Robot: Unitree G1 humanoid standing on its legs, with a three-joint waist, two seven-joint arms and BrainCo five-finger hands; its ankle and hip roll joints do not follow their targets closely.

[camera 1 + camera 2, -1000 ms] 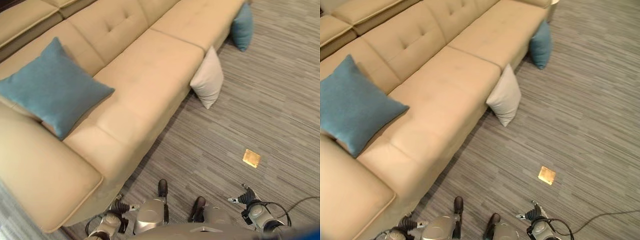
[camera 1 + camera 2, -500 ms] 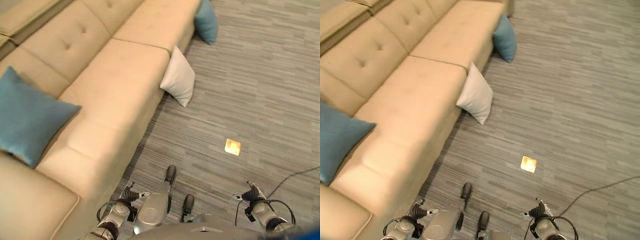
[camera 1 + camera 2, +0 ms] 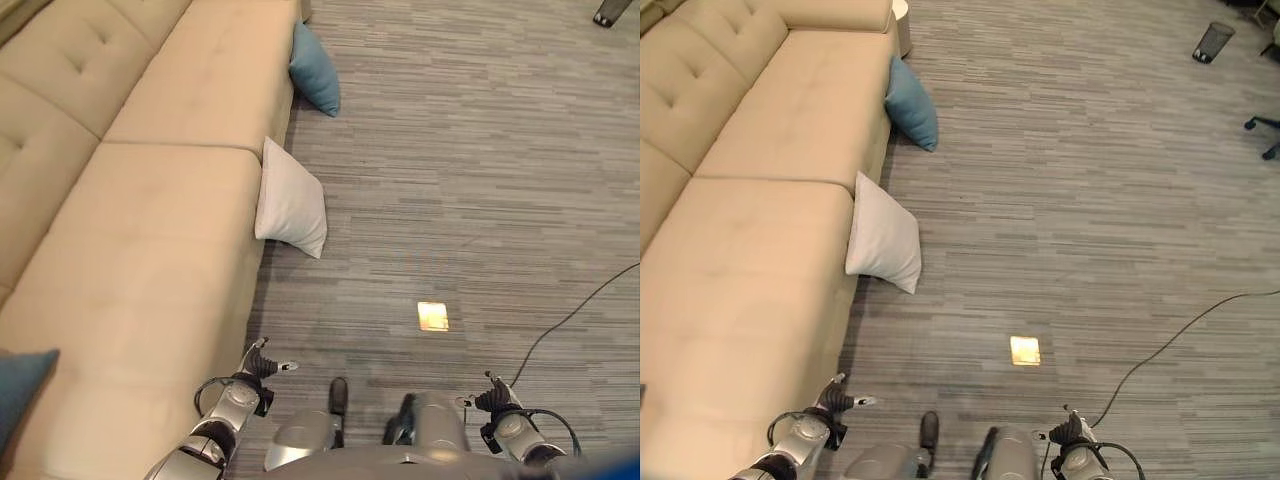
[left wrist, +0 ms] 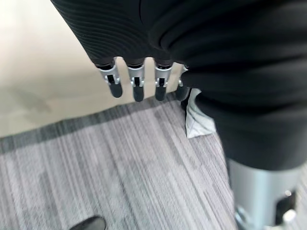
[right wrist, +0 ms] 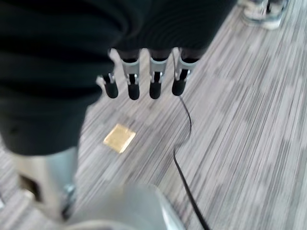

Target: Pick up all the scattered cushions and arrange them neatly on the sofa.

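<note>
A white cushion [image 3: 291, 210] stands on the floor, leaning against the front of the beige sofa [image 3: 130, 230]. Farther along, a blue cushion [image 3: 315, 70] also leans on the sofa's front, on the floor. A corner of a second blue cushion [image 3: 20, 385] lies on the seat at the lower left. My left hand [image 3: 262, 366] hangs low beside the sofa's front, fingers [image 4: 136, 86] straight and holding nothing; past them shows the white cushion [image 4: 199, 122]. My right hand [image 3: 493, 393] hangs low over bare floor, its fingers [image 5: 144, 81] straight and empty.
A brass floor plate [image 3: 433, 316] sits in the grey carpet ahead of me, to the right of the white cushion. A small white side table [image 3: 902, 20] stands at the sofa's far end. A dark waste bin [image 3: 1213, 42] and a chair base [image 3: 1265, 130] are far right.
The camera has swung right along the sofa, so the whole picture shifted: the blue cushion on the seat slid to the lower left edge. Both hands still hang low and empty.
</note>
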